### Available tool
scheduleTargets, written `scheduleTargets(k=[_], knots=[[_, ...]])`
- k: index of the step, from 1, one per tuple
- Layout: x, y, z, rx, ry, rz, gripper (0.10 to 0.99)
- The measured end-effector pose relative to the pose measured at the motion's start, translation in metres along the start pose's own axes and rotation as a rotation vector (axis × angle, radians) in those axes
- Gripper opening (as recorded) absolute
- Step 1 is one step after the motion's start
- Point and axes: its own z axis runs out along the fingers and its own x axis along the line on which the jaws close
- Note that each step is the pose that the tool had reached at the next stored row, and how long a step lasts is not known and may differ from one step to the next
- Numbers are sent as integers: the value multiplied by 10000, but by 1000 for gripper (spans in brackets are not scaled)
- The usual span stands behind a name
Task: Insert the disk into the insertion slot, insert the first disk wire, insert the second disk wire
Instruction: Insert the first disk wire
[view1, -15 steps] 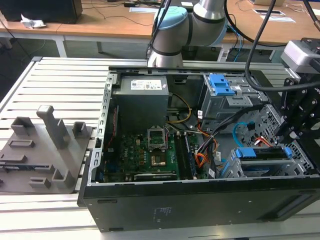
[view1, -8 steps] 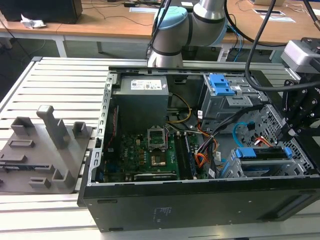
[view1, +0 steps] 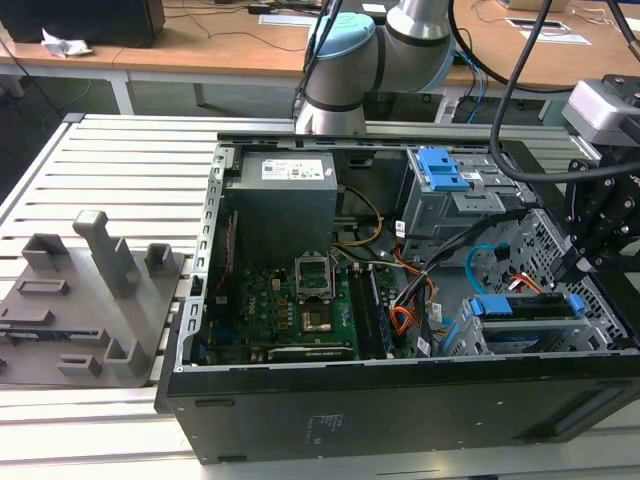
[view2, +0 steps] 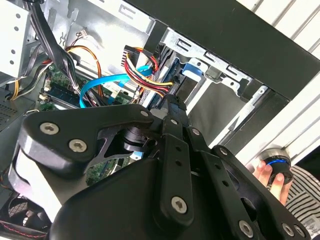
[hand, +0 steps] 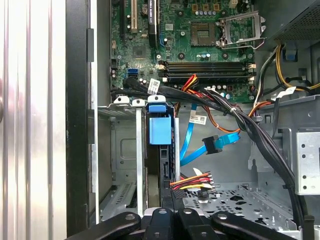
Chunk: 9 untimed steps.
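On a ribbed aluminium bench (view1: 120, 160), inside an open black computer case (view1: 400, 410), the gripper's (hand: 172, 212) fingers are shut beside the blue-framed silver disk (hand: 160, 131), which stands in the grey perforated insertion slot (hand: 125, 170).

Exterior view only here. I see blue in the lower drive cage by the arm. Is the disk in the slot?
Observer: Yes. In the first wrist view the disk stands edge-on inside the insertion slot, with its blue tab at the cage's open edge.
Operator: Light-blue cable plugged in?
Observer: No. In the first wrist view the second disk wire ends in a dark plug that hangs free, apart from the disk.
Operator: Anyone near the cell?
Observer: The second wrist view shows a person's hand on a round blue-ringed knob outside the case.
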Motion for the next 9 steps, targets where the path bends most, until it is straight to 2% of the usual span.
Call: scheduleTargets(k=[7,9], knots=[[0,3,-3,0,2,0,106],[0,35,-2,0,2,0,106]])
